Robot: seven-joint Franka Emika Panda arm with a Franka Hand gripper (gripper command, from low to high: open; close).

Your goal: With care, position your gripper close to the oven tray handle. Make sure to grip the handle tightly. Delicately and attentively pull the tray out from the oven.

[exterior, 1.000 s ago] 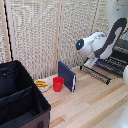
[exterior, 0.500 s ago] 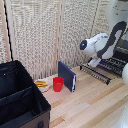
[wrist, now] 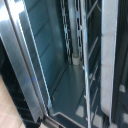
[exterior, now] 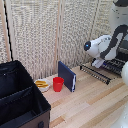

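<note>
tray [exterior: 102,70]: lain flat, drawn out over the desk [exterior: 95,102], long axis parallel to the oven [exterior: 124,50] front | oven tray handle [exterior: 94,73]: along outer edge | end effector: hidden, opening cannot be told

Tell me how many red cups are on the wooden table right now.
1. The red cup stands on the table, beside the upright dark-blue slab and next to a plate by the black case. The case could hide others behind it.
</note>
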